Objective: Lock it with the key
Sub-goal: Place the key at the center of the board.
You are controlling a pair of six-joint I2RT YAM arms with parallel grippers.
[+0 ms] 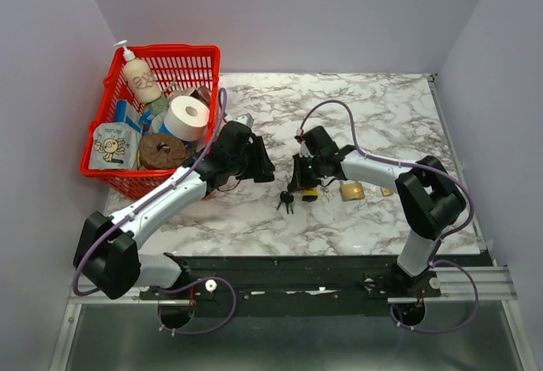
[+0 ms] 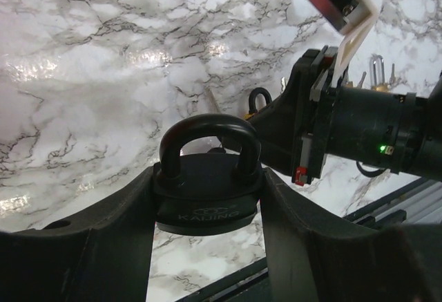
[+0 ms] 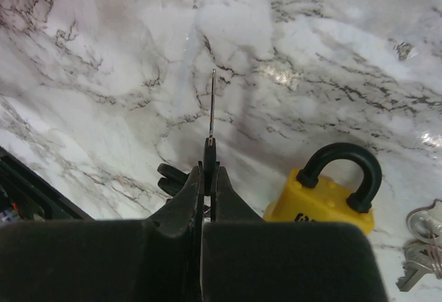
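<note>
Marble table point(image 1: 373, 108), top view: left gripper point(image 1: 253, 160) and right gripper point(image 1: 299, 172) face each other, apart. Left wrist: its fingers clamp the black padlock point(image 2: 207, 195). Right wrist: closed fingers pinch the key point(image 3: 210, 143), blade free; inserting and turning it are apparently still to do.

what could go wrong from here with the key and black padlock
The key is pinched only at its head by the right gripper, so it may twist on contact. The black padlock in the left gripper hides its keyhole, so alignment could miss. The yellow padlock lies close and might get knocked.
</note>
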